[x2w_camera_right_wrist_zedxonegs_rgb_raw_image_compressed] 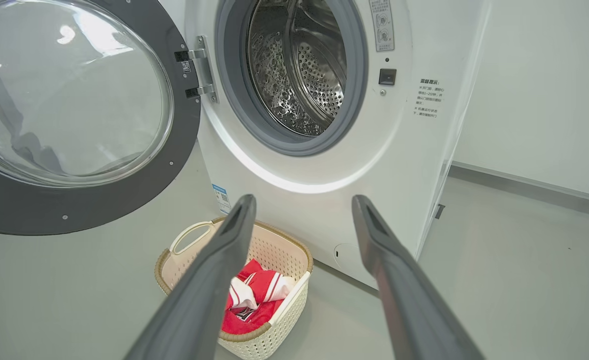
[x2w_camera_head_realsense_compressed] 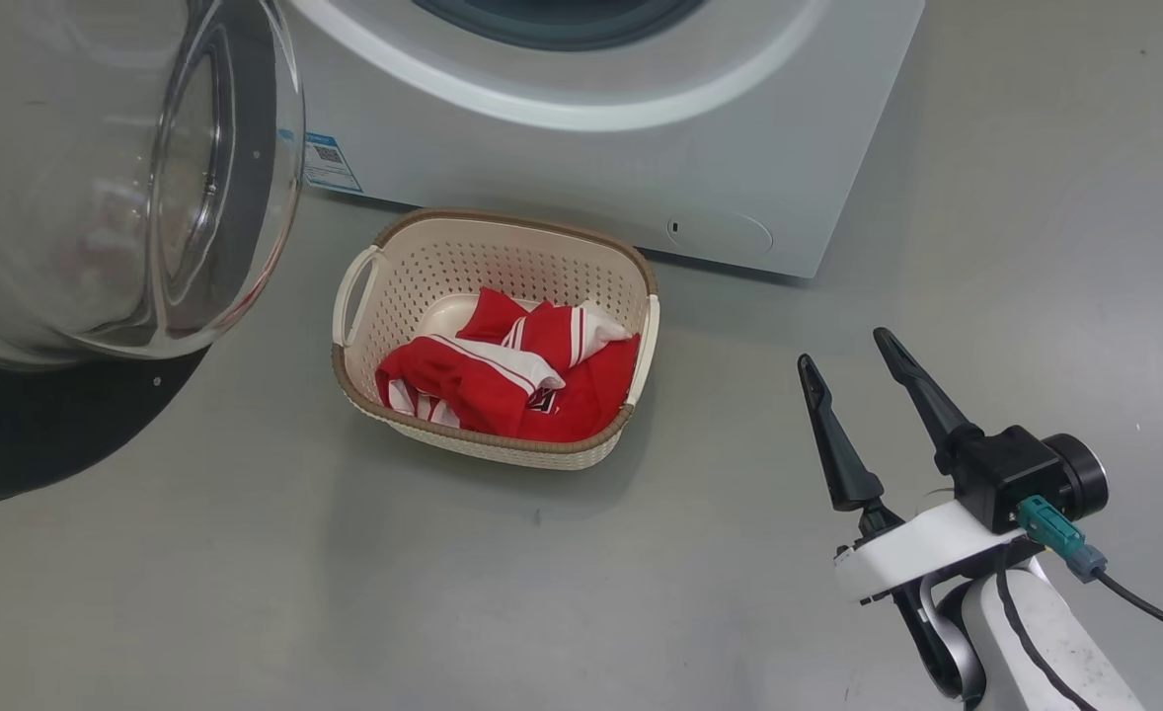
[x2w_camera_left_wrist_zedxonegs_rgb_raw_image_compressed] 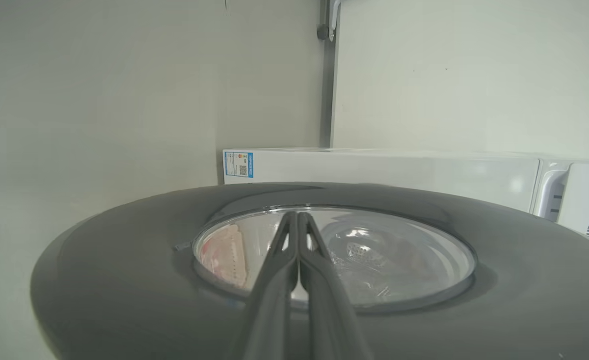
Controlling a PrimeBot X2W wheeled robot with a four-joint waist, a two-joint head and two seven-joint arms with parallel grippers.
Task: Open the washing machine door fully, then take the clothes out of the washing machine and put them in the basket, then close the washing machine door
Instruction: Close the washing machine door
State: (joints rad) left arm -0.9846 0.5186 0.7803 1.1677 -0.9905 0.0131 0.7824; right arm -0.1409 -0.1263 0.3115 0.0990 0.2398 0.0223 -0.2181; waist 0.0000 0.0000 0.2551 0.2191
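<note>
Left pincer (x2w_camera_left_wrist_zedxonegs_rgb_raw_image_compressed: 297, 215): fingers pressed together, nothing between them, lying across the outer face of the washing machine door (x2w_camera_left_wrist_zedxonegs_rgb_raw_image_compressed: 124, 270), tips over the glass window. Whether they touch it can't be judged. Right pincer (x2w_camera_head_realsense_compressed: 841, 348): spread wide, empty, at 4 o'clock in head view, above the grey floor (x2w_camera_head_realsense_compressed: 246, 612).

Door stands swung open at 9–10 o'clock, with the hinge (x2w_camera_right_wrist_zedxonegs_rgb_raw_image_compressed: 202, 67) on its machine-side edge. Wide glossy black rim, bulging clear glass bowl. Judgement: rigid, fairly heavy, swings on one axis. The gloss looks slippery, so closed fingers may skid. Better pushed on the flat black rim, far from the hinge, than on the curved glass.

Clothes (x2w_camera_head_realsense_compressed: 503, 380): red fabric with white stripes, soft and crumpled, lying inside the basket (x2w_camera_head_realsense_compressed: 503, 219) at centre. Basket is cream perforated plastic with a brown woven-look rim and loop handles. It sits just before the washing machine (x2w_camera_head_realsense_compressed: 591, 148) at 12 o'clock: white box, grey gasket (x2w_camera_right_wrist_zedxonegs_rgb_raw_image_compressed: 357, 100), perforated steel drum (x2w_camera_right_wrist_zedxonegs_rgb_raw_image_compressed: 299, 75), bare as far as it shows. Opening the door wider and loading the clothes looks like what remains.
</note>
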